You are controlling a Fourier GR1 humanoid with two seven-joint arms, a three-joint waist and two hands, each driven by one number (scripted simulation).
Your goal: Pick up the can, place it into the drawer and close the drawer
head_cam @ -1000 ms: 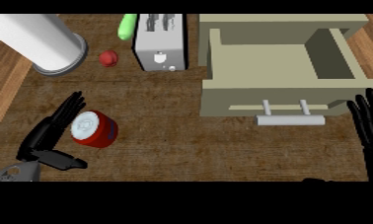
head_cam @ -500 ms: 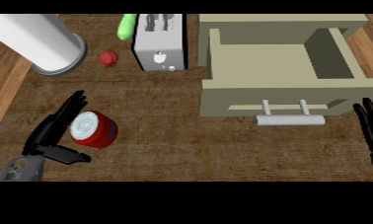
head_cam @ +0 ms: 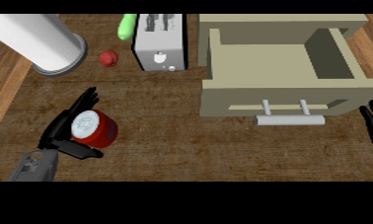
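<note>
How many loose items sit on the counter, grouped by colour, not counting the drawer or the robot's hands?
Red: 2, the can and a small red item
Green: 1, a long green item
Silver: 1, the toaster
White: 1, a large cylinder
Total: 5

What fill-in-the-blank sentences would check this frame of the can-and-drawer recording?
1. The left hand curls round the red ____ with its white lid.
2. The beige drawer stands ____.
3. The silver toaster sits to the ____ of the drawer.
4. The small red ball lies between the toaster and the white ____.

Missing: can; open; left; cylinder
</note>
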